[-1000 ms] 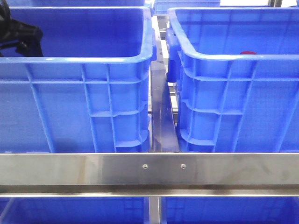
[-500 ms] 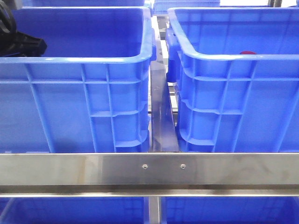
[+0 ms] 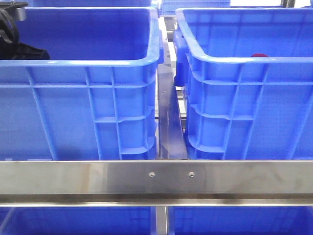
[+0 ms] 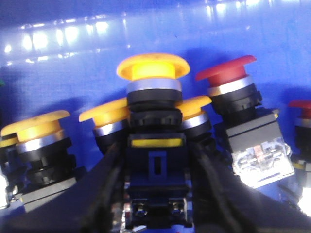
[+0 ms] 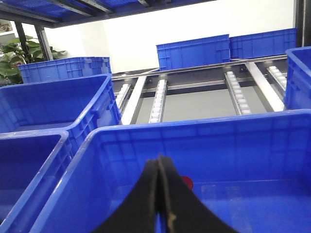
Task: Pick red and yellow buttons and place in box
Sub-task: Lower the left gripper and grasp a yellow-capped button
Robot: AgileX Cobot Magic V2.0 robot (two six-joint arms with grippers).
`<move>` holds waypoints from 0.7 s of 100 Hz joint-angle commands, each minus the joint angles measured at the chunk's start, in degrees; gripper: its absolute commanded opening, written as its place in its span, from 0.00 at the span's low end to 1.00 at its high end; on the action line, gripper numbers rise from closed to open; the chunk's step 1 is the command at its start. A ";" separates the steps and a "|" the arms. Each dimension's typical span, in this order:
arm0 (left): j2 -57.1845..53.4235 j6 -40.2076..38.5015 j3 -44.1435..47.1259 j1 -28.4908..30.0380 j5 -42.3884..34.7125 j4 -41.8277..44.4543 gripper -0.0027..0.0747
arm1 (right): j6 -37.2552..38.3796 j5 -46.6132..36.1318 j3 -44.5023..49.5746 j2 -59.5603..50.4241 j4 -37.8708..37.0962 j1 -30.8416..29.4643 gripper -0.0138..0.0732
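Note:
In the left wrist view my left gripper [image 4: 155, 170] is shut on the black body of a yellow button [image 4: 152, 68], one finger on each side. Its cap stands higher than the caps round it. A red button [image 4: 226, 73] stands just beside it, with more yellow buttons [image 4: 34, 125] around. In the front view my left arm [image 3: 22, 49] reaches into the left blue box [image 3: 88, 61]; its fingers are hidden behind the wall. My right gripper [image 5: 159, 162] is shut and empty above the right box [image 5: 194, 125], where a red cap [image 5: 187, 183] lies on the floor.
The two blue boxes stand side by side behind a steel rail [image 3: 156, 176], with a narrow gap [image 3: 168, 122] between them. The red cap peeks over the right box's rim [image 3: 259, 55]. More blue crates [image 5: 194, 51] and roller tracks [image 5: 233, 87] lie behind.
My left arm has shifted a little to the right inside the left box, and more of it now shows at the top left corner. The right side looks the same.

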 commanded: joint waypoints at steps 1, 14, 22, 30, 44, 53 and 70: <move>-2.99 -0.59 -1.89 -0.04 -1.77 -0.52 0.12 | -0.78 0.69 -1.47 -0.17 -0.60 -0.27 0.08; -4.66 -0.59 -1.89 -0.04 0.16 -0.52 0.01 | -0.78 0.69 -1.47 -0.17 -0.60 -0.27 0.08; -6.62 -0.59 -1.89 -0.18 1.53 -0.52 0.01 | -0.78 0.69 -1.47 -0.17 -0.60 -0.27 0.08; -9.10 -0.59 -1.89 -0.40 3.34 -0.52 0.01 | -0.78 0.69 -1.47 -0.17 -0.60 -0.27 0.08; -14.71 -0.07 -1.89 -2.55 6.34 -0.52 0.01 | -0.78 0.73 -1.47 -0.17 -0.60 -0.27 0.08; -18.58 -0.07 -1.89 -5.18 8.23 -0.94 0.01 | -0.78 0.73 -1.47 -0.17 -0.60 -0.27 0.08; -24.93 -0.07 -1.89 -13.52 11.58 -1.83 0.01 | -0.78 0.79 -1.47 -0.17 -0.60 -0.27 0.08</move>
